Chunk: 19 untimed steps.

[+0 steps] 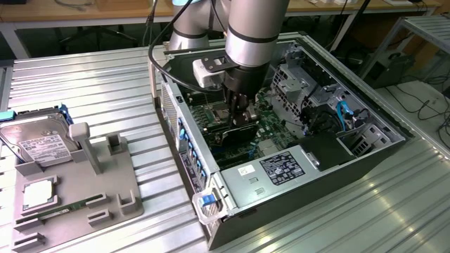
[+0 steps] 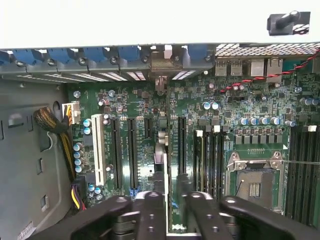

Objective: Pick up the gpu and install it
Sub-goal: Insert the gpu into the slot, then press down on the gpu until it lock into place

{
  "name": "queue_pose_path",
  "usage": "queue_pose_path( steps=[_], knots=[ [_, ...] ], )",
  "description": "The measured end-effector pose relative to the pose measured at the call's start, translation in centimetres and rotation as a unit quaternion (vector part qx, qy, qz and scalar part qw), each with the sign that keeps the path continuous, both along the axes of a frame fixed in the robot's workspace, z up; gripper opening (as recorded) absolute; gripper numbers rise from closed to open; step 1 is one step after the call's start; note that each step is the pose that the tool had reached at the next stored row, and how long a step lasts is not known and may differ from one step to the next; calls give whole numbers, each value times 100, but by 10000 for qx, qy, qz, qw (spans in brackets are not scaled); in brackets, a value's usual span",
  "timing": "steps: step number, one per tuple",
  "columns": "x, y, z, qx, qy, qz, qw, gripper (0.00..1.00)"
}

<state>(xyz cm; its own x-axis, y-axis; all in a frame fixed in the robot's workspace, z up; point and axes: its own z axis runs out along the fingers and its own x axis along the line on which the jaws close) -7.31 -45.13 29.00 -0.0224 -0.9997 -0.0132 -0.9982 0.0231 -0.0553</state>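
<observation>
- I see my gripper (image 1: 243, 117) inside the open computer case (image 1: 365, 158), fingers still open around the gpu (image 1: 237, 134).
- The gpu (image 2: 166, 165) stands edge-on over the motherboard (image 2: 150, 145), among its slots.

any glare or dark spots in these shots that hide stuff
Exterior view: soft sheen on the ribbed metal table; inside the computer case it is shadowed under the arm, so the gpu at the gripper reads as a dark shape. Wrist view: the case wall is blown out white; the motherboard is evenly lit.
</observation>
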Motion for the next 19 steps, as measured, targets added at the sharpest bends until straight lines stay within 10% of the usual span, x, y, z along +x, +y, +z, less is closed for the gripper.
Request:
queue_pose_path(
  steps=[3,19],
  knots=[
    [0,0,0,0,0,0,10000,11],
    [-176,-4,-1,14,0,0,10000,11]
  ],
)
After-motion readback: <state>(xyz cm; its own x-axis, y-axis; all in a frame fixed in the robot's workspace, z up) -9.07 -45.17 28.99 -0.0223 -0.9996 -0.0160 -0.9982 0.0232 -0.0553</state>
